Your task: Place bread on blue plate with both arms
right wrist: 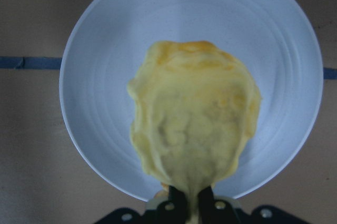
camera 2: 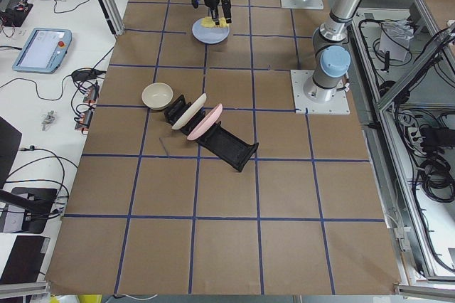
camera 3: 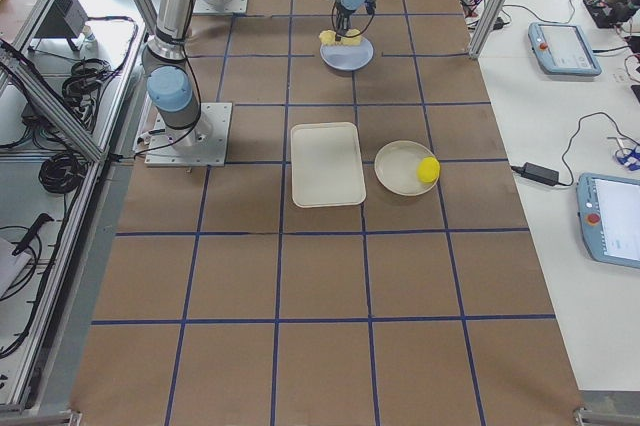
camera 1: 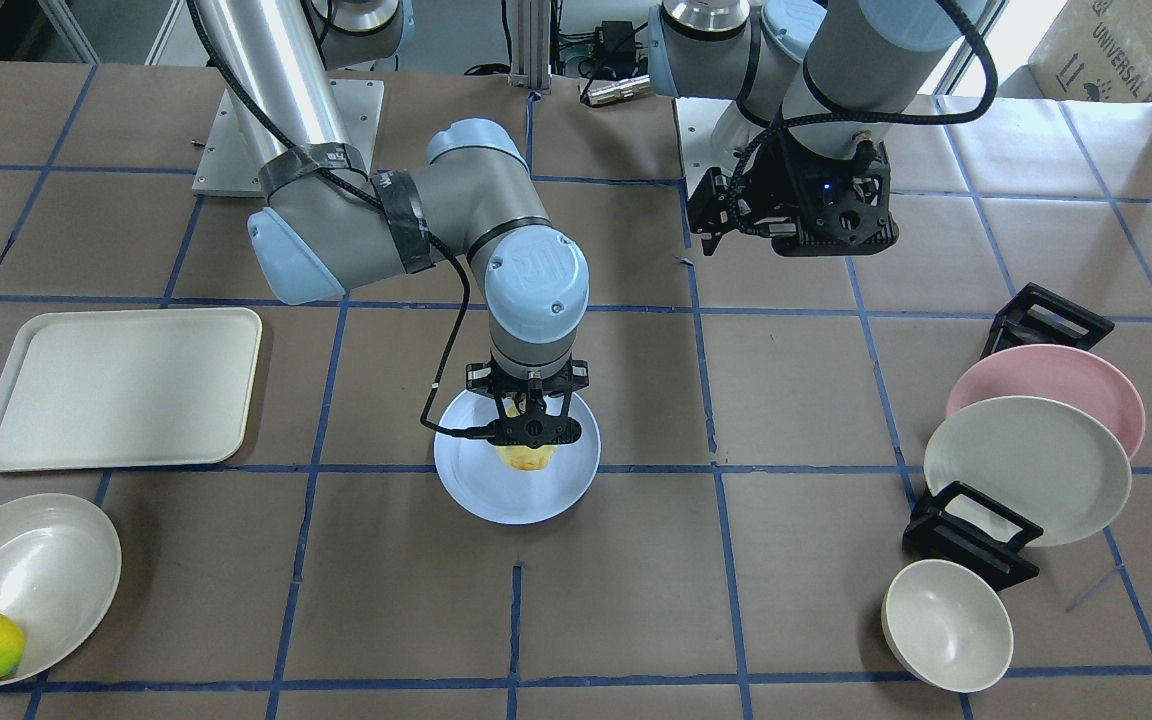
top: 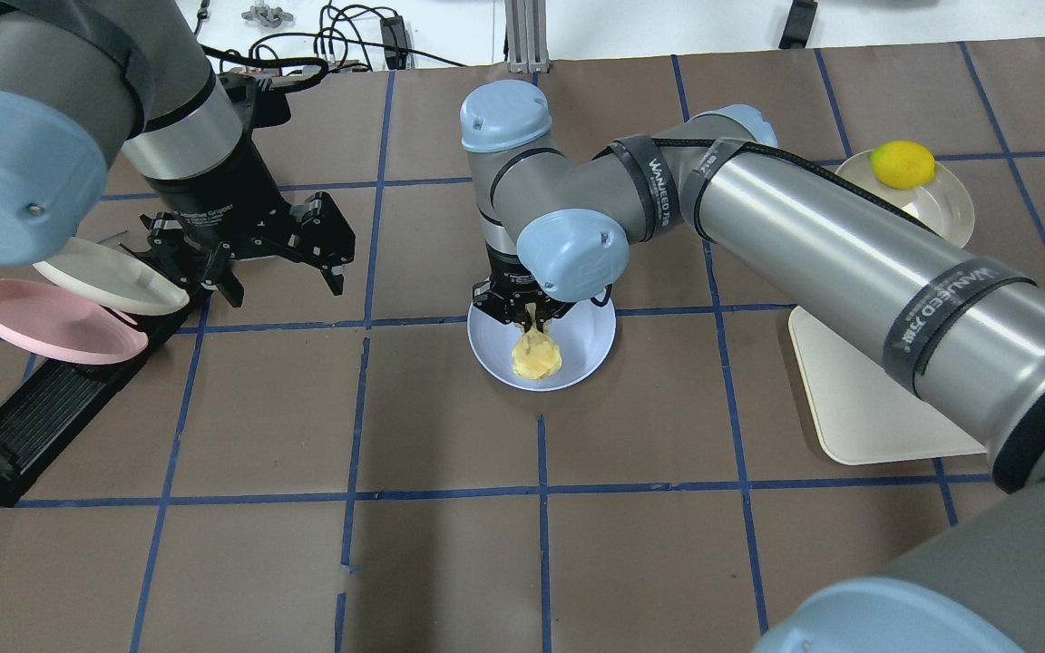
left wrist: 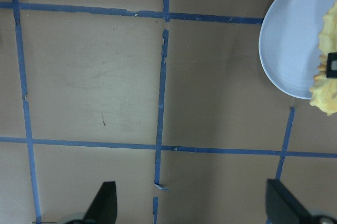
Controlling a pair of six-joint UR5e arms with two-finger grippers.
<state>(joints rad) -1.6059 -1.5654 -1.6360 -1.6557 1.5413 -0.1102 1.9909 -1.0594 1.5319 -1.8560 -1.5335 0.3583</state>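
The paper-covered table (camera 1: 796, 380), gridded in blue tape, carries the whole scene. The right arm (camera 1: 356, 220) reaches out to its middle, wrist pointing straight down over the blue plate (camera 1: 516, 500). The left arm (camera 1: 856, 60) is well apart from it, hanging above bare table between the plate and the black dish rack (camera 1: 966, 540) that props a pink plate (camera 1: 1056, 375) and a cream plate (camera 1: 1026, 465).

The blue plate lies flat, alone, in the centre of the table. The bread (right wrist: 195, 129) is directly above it, held on end by the right gripper (camera 1: 533, 425), whose jaws are clenched on the loaf's upper tip, as the wrist camera shows. The lower end is down near the plate's surface; whether it touches cannot be told. The left gripper (left wrist: 194, 205) is spread wide and holds nothing.

By my judgement the task is nearly done: the loaf is over the right dish, not the pink or cream one. What remains is to lower it the last bit if needed, let it tip flat, release and withdraw. The left arm has no part in the hold now.
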